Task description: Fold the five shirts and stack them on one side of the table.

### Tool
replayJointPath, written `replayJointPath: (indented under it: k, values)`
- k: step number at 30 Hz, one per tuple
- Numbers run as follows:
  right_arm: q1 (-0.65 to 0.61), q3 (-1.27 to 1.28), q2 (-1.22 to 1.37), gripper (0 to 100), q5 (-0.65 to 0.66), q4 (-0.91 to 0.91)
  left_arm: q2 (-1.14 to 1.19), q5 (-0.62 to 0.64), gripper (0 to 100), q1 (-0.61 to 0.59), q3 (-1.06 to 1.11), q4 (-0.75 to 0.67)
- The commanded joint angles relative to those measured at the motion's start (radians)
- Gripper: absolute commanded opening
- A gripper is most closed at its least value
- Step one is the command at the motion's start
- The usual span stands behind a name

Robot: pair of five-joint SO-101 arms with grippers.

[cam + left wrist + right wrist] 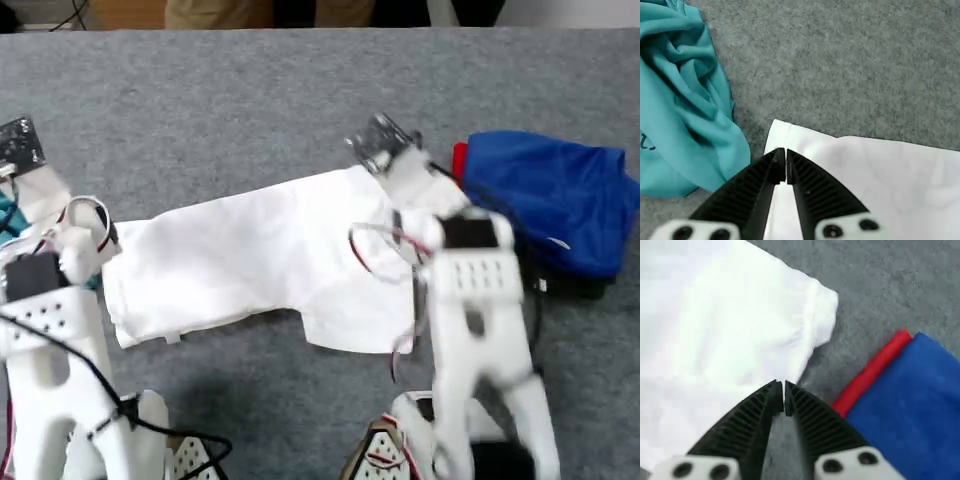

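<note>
While pressed together, left fingers [807,186] over white shirt [260,255] corner, right fingers [816,421] beside its edge.

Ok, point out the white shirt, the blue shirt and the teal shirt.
white shirt [250,255], high view, middle of its body.
blue shirt [550,195], high view, top of the folded cloth.
teal shirt [680,100], left wrist view, crumpled folds.

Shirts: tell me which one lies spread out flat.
The white shirt, spread across the middle of the table. The blue shirt sits folded on a red shirt, and the teal shirt lies crumpled.
</note>
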Motion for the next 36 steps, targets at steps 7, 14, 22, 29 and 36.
replayJointPath:
  k: [7,14,22,29,36]
  values:
    - [-0.077,-0.558,0.63,1.6,-0.149,-0.028,0.429,0.017,2,0.032,0.011,-0.425]
    - [-0.028,-0.918,1.003,1.6,-0.19,0.112,0.733,0.017,2,-0.011,-0.069,-0.496]
    - [0.048,-1.317,1.313,1.6,-0.187,0.316,0.863,-0.037,2,-0.068,-0.244,-0.376]
    - [0.028,-1.662,1.392,0.3,-0.181,0.505,0.826,-0.055,2,-0.006,-0.235,-0.368]
    - [0.031,-1.983,1.391,0.3,-0.15,0.71,0.503,-0.077,2,0.069,-0.221,-0.239]
